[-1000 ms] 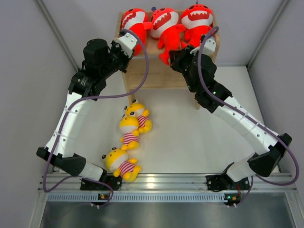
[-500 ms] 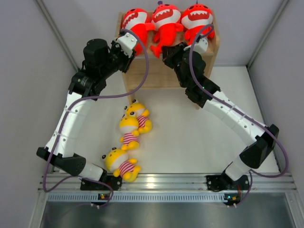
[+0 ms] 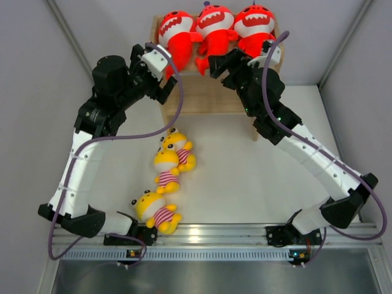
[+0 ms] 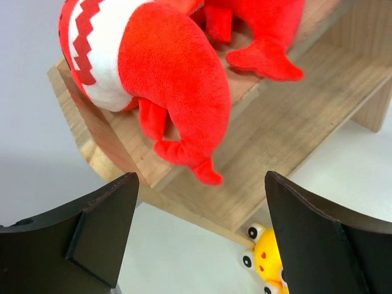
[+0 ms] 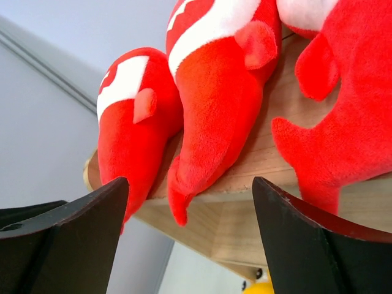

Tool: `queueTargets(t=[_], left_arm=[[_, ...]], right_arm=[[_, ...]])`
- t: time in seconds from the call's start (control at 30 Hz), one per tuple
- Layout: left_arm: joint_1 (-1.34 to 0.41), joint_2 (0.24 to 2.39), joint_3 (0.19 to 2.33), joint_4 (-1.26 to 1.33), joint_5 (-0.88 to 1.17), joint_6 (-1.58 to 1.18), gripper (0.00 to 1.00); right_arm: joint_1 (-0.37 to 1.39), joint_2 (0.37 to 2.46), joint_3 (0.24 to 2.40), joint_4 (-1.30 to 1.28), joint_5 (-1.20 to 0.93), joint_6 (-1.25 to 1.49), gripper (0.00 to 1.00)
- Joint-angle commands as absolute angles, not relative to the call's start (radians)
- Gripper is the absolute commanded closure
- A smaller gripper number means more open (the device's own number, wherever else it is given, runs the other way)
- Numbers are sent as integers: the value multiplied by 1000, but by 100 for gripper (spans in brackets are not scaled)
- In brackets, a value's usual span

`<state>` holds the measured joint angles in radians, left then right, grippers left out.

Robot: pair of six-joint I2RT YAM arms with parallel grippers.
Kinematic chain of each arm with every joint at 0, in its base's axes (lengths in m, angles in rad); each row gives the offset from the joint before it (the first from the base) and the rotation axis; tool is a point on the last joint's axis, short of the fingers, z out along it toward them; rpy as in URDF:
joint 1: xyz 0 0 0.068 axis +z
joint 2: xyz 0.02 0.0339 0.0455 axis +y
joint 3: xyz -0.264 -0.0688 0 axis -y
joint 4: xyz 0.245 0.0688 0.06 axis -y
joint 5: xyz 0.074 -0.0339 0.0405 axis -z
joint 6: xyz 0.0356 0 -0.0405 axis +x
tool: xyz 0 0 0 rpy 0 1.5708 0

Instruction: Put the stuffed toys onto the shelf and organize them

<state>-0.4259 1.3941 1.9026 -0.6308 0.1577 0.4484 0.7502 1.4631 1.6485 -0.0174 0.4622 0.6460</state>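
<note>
The shelf (image 3: pixel 202 101) stands at the far edge of the table (image 3: pixel 245 177), its open front facing the near edge. On its top board lie the left shark (image 3: pixel 173 33), middle shark (image 3: pixel 212 30) and right shark (image 3: pixel 255 27). Their long axes run far to near, with heads at the far edge and tails over the board's front.

The left gripper (image 4: pixel 197 202) is released, spread wide before the left shark's tail. The right gripper (image 5: pixel 190 184) is also released, before the middle shark.

Three yellow toys (image 3: pixel 166 168) lie in a line from mid-table toward the near-left corner, heads pointing far-left.
</note>
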Motion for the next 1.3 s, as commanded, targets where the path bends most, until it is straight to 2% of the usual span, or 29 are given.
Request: queueTargets(t=[0.0, 0.13, 0.27, 0.3, 0.47, 0.57, 0.7, 1.0, 1.2, 1.27], left_arm=[[-425, 1300, 1919, -687, 235, 466, 10], [-423, 1220, 1919, -830, 271, 466, 10], [-425, 1122, 1885, -1021, 249, 463, 10], [-425, 1058, 1791, -1131, 188, 460, 10], [-388, 967, 1580, -1164, 24, 466, 10], [-348, 930, 1439, -1163, -21, 457, 11], [-281, 888, 1300, -1160, 42, 443, 11], [-224, 867, 979, -1017, 11, 420, 12], [-199, 902, 986, -1011, 52, 410, 12], [-199, 913, 985, -1009, 43, 413, 12]], right_arm=[[755, 1387, 1649, -57, 404, 511, 17], [770, 1307, 1588, -100, 275, 376, 16], [859, 1189, 1362, -98, 256, 197, 16], [958, 1154, 1232, -65, 227, 157, 14], [1018, 1212, 1027, 70, 54, 190, 14], [1031, 1316, 1017, 112, 5, 187, 13], [1023, 1518, 1066, 107, 6, 155, 14], [934, 1715, 1066, 201, -21, 232, 21], [920, 1779, 1083, 212, -6, 242, 22], [905, 1801, 1091, 232, -12, 253, 26]])
